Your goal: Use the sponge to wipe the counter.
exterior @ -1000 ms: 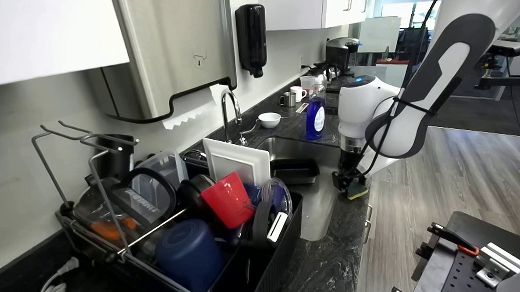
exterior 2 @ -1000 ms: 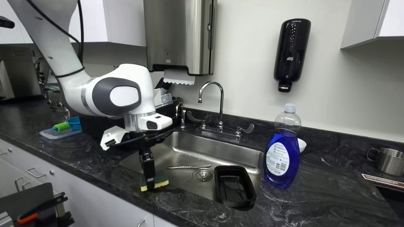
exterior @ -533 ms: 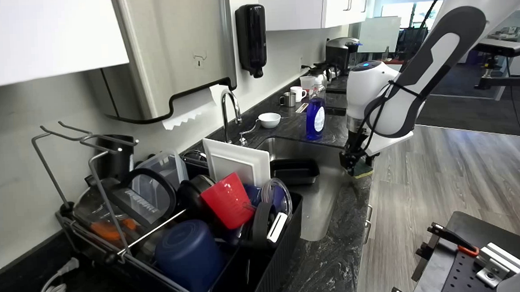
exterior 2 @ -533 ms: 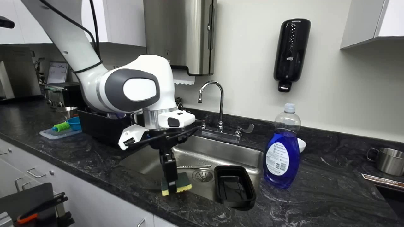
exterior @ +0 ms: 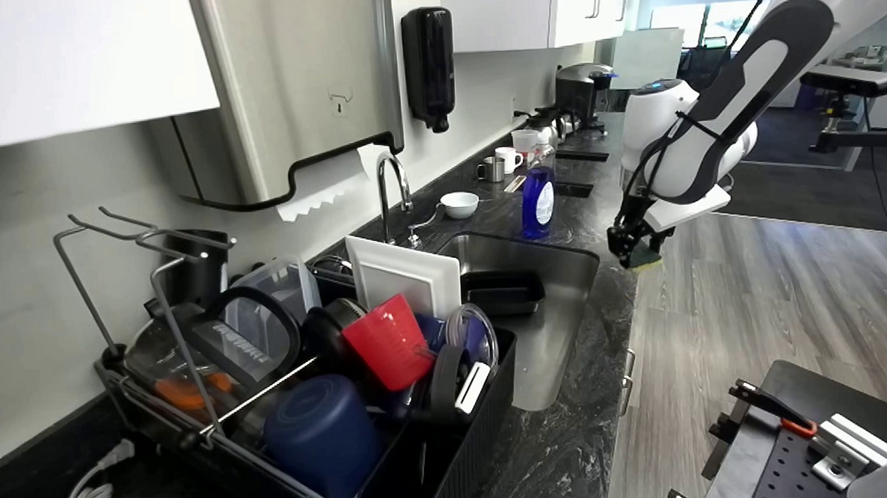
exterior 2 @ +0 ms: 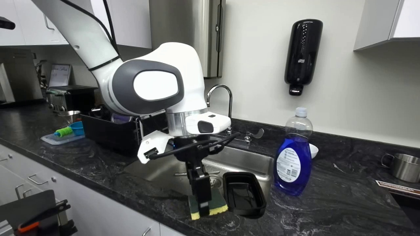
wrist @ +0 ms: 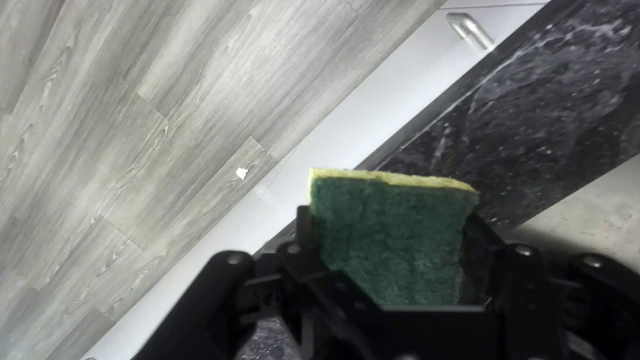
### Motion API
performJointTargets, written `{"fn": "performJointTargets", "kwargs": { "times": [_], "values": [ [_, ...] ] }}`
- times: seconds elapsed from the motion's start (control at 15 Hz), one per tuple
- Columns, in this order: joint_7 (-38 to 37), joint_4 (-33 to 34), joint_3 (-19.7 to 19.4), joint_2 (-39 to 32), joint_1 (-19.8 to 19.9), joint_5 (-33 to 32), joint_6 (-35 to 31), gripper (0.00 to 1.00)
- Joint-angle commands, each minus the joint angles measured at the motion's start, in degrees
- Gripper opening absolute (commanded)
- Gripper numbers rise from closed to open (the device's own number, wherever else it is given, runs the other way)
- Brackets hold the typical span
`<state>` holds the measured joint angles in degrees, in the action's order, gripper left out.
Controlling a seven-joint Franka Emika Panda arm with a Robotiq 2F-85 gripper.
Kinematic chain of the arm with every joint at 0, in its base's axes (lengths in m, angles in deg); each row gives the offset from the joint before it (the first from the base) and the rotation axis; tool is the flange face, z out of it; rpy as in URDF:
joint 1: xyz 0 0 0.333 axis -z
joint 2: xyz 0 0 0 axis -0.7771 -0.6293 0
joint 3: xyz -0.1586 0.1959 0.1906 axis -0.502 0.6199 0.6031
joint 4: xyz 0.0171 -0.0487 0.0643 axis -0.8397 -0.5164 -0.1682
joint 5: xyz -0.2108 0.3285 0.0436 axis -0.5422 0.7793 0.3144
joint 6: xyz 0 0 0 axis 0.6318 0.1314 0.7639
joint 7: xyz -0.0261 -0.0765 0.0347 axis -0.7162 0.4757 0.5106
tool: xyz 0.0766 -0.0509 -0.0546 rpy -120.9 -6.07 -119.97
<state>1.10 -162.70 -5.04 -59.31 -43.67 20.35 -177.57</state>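
At the front edge of a long, glossy black, grey-veined stone bench [exterior: 572,453], a rectangular green-and-yellow sponge [exterior: 645,258] is held by a black robot gripper [exterior: 641,254], as shown in an exterior view. Toward the foreground, a red plastic cup [exterior: 390,343] and a dark blue rounded container [exterior: 324,434] are seen in a crowded black wire-framed dish rack [exterior: 471,446]. A black rectangular tray [exterior: 501,293] is contained in the stainless-steel sink [exterior: 543,379].

Again in an exterior view, the sponge is clasped on the front side of the sink, its green side shown above a yellow strip; the bench is not touched by it. Beside the sink, a clear bottle of blue liquid [exterior 2: 292,164] is placed, and a small white bowl [exterior 2: 314,150] is partly hidden behind it. A curved chrome faucet [exterior 2: 230,103] is partly covered by the white robot arm [exterior 2: 157,85], and a glossy black soap dispenser [exterior 2: 303,55] is mounted on the pale wall [exterior 2: 256,65].

In the wrist view, the sponge's dark green face is seen gripped between black fingers [wrist: 482,240]. Beyond it, a white cabinet front [wrist: 382,105] with a metal handle [wrist: 469,30] and a grey wood-look floor [wrist: 150,100] are shown.
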Motion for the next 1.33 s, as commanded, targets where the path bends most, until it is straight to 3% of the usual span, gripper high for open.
{"fn": "performJointTargets", "kwargs": {
  "times": [0.0,0.4,0.67,1.27],
  "values": [
    [5.0,1.8,-0.3,0.8,2.5,1.0,2.5,0.44],
    [10.2,7.8,-0.2,-0.9,4.7,6.2,6.0,0.44],
    [17.2,13.3,-0.4,-2.2,6.4,11.4,12.1,0.44],
    [30.1,28.3,-0.7,-10.1,12.0,15.0,23.4,0.44]
  ]
}}
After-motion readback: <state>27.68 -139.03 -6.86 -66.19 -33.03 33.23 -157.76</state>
